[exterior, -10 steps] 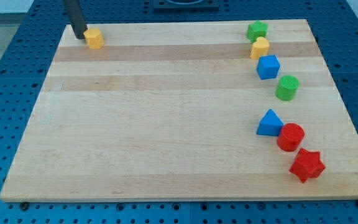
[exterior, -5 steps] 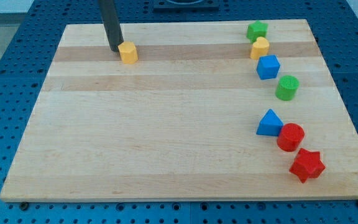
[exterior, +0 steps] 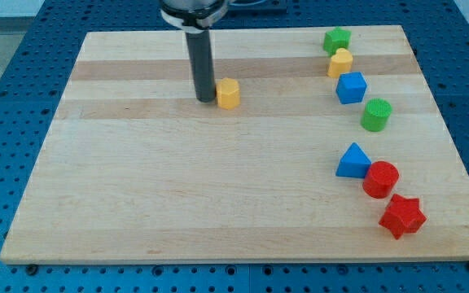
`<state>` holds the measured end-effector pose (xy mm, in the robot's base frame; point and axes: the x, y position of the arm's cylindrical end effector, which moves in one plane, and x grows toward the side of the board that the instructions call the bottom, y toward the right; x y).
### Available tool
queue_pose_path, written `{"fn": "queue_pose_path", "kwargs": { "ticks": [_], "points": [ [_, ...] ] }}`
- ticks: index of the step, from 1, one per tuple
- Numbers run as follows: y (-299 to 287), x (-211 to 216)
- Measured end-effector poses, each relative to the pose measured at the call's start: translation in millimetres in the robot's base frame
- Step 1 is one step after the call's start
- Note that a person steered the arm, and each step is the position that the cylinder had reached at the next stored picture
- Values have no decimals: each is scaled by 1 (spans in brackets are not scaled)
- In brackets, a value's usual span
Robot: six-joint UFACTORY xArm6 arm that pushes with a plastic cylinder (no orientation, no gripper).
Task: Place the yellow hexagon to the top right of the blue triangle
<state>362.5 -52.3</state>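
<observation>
Tool a bare rod, nothing grasped: my tip [exterior: 206,99] touching the yellow hexagon [exterior: 229,94] on its left, upper middle of the surface [exterior: 177,187], well left of the blue triangle [exterior: 352,161].

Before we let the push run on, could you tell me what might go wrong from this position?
1. My tip presses the yellow hexagon from the view's left; an off-centre push could let it slip aside.
2. The spot to the top right of the blue triangle is tight: the green cylinder and blue cube sit close above and could get knocked.
</observation>
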Motion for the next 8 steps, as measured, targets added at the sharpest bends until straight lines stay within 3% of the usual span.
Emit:
{"fn": "queue_pose_path", "kwargs": {
  "ticks": [2,4,8],
  "points": [
    [50,-2],
    [74,-35],
    [85,12]
  ]
}}
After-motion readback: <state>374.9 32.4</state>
